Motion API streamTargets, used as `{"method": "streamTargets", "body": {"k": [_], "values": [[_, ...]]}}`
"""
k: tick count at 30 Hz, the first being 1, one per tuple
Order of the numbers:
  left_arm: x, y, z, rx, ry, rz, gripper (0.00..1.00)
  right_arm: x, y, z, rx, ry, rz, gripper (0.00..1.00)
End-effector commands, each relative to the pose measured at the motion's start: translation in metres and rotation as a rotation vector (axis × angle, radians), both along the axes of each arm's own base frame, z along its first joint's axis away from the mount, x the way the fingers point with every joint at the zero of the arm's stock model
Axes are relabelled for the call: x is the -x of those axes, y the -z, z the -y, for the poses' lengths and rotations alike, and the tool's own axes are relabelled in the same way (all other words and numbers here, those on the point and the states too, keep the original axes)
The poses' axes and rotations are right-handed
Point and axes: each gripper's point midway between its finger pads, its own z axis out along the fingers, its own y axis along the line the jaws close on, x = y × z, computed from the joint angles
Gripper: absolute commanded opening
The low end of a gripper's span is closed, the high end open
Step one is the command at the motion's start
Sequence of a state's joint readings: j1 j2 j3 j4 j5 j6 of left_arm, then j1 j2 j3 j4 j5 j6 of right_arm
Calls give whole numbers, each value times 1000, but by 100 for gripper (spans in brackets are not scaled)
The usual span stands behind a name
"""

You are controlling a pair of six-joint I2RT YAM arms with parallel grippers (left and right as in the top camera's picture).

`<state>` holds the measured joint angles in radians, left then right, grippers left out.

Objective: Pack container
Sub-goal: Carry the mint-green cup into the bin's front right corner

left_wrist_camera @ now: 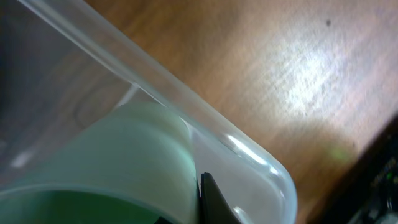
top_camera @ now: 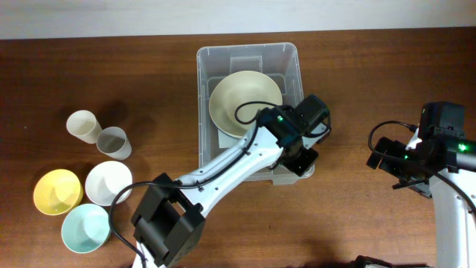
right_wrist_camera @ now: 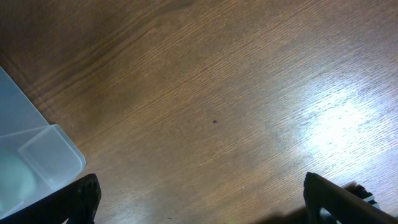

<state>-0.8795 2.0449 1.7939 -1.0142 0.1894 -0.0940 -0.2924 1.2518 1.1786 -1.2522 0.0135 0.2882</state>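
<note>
The container stands on the worktop at the far centre, well apart from the loose pieces at the near left: two cups and the yellow bowl, white bowl and blue bowl. A pale bowl sits tilted inside it, towards the far side.

The left tool hangs over the container's near-right corner with its jaws narrow. In the left wrist view one dark finger lies right against the pale bowl's rim, and the rim is most likely pinched. The right tool stands wide and empty above bare wood to the right of the container.

The container looks light, thin-walled and smooth, likely to flex and to slide if it is pushed. Its rimmed edge is the firmest hold, best taken on a long side. Bowls lowered in should probably be guided clear of the walls so they do not shove it.
</note>
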Motion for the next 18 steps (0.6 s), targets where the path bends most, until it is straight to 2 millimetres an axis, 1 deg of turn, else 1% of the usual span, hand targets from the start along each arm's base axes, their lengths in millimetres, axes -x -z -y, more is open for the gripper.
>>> {"method": "streamTargets", "body": {"k": [1, 2, 3, 4, 5, 6, 8, 10, 12, 15, 17, 18], "values": [[9, 16, -6, -36, 24, -44, 1, 1, 0, 0, -3, 11, 3, 100], [10, 17, -6, -39, 24, -46, 1, 1, 0, 0, -3, 11, 3, 100], [10, 17, -7, -42, 24, -49, 7, 1, 0, 0, -3, 11, 3, 100], [11, 17, -8, -44, 24, -51, 15, 1, 0, 0, -3, 11, 3, 100], [12, 17, -9, -48, 24, -54, 22, 1, 0, 0, -3, 11, 3, 100], [12, 17, -9, -49, 24, -54, 22, 1, 0, 0, -3, 11, 3, 100], [11, 17, -9, -51, 24, -51, 32, 1, 0, 0, -3, 11, 3, 100], [10, 18, -10, -55, 22, -45, 32, 1, 0, 0, -3, 11, 3, 100], [3, 16, -13, -76, 10, -8, 32, 1, 0, 0, -3, 11, 3, 100], [-12, 3, -13, -76, -13, 52, 33, 1, 0, 0, -3, 11, 3, 100], [-29, -17, -14, -57, -42, 107, 33, 1, 0, 0, -3, 11, 3, 100], [-40, -34, -18, -47, -66, 143, 34, 1, 0, 0, -3, 11, 3, 100]]}}
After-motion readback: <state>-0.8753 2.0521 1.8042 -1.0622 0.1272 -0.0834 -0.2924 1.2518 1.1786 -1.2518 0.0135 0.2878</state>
